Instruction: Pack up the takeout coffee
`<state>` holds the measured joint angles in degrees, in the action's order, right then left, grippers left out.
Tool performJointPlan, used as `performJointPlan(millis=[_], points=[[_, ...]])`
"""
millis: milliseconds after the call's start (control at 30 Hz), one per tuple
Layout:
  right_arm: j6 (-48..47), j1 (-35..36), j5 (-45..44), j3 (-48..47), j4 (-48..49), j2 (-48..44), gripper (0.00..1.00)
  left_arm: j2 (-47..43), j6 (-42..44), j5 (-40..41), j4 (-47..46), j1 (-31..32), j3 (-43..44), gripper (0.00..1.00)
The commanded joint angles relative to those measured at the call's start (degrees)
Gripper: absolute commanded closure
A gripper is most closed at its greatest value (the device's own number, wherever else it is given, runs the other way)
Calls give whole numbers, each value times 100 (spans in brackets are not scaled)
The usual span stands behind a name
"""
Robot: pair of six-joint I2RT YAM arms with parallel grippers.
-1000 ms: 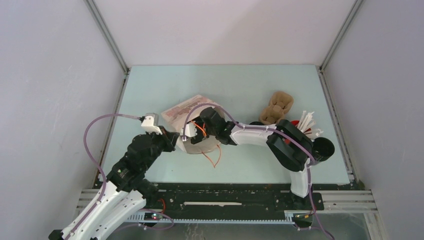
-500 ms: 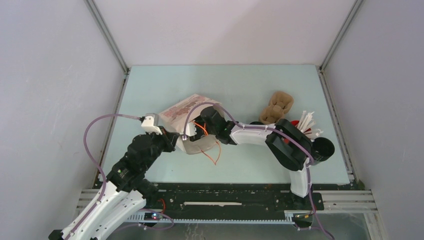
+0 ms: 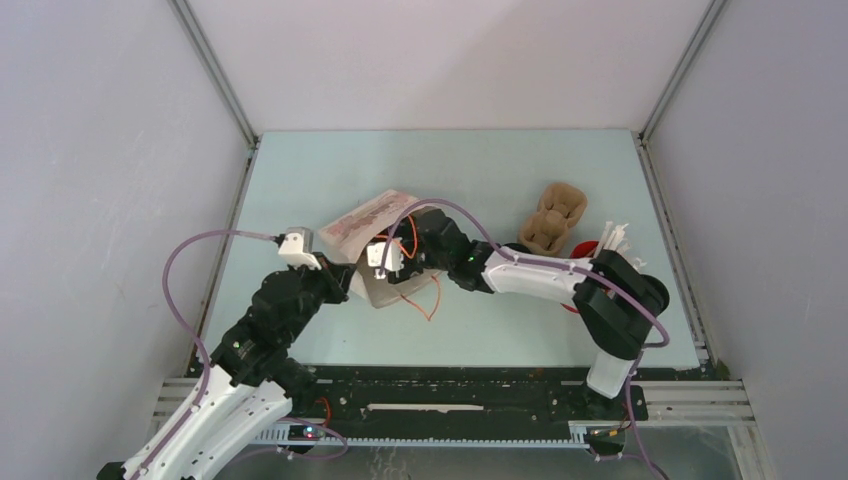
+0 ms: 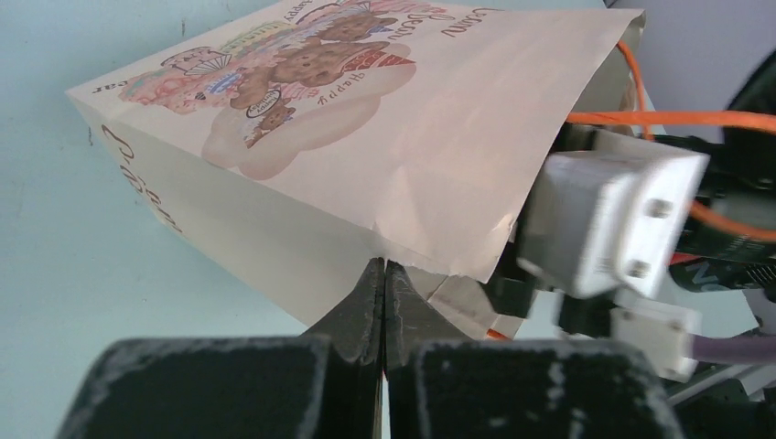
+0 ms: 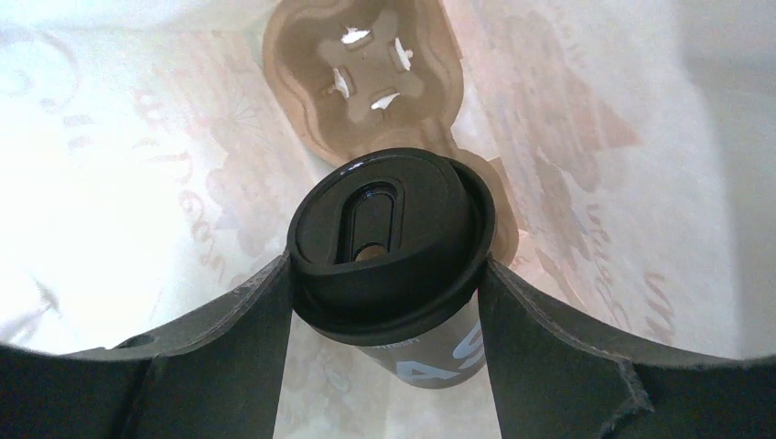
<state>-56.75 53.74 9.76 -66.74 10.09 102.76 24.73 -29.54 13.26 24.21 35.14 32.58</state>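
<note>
Left gripper (image 4: 384,274) clenched on open edge of paper bag (image 4: 366,137), bag standing tilted on table (image 3: 480,170). Right gripper (image 5: 387,265) inside bag, grasping black-lidded takeout coffee (image 5: 389,219) by lid rim. Beyond cup, brown pulp carrier (image 5: 366,55) at bag's far end.

Pretty bare setup tbh. A pale mint-green bench (image 3: 480,170) is boxed in on three sides by plain whitish-grey panels: a back wall (image 3: 440,60), a left wall (image 3: 100,180) and a right wall (image 3: 770,180). The two back corners are trimmed with slim silver metal posts (image 3: 215,72). Along the near edge a black plate (image 3: 500,385) is bolted down, with a toothed metal rail (image 3: 450,437) just below it. Everything is lit softly and evenly, and only faint shadows are thrown on the bench.
</note>
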Motion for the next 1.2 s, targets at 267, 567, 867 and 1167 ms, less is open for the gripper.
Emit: performJointPlan(millis=[267, 567, 867, 1167], points=[[1260, 201, 908, 821, -372, -1977, 67, 320, -128, 527, 434, 11, 633, 100], [2967, 234, 1421, 1111, -587, -3277, 66, 816, -233, 99, 729, -308, 1142, 100], [4230, 73, 1852, 1261, -509, -4145, 67, 1492, -115, -860, 864, -903, 1917, 100], [3585, 13, 2124, 1366, -148, -3214, 65, 1593, -341, -2445, 81, -886, 1867, 100]])
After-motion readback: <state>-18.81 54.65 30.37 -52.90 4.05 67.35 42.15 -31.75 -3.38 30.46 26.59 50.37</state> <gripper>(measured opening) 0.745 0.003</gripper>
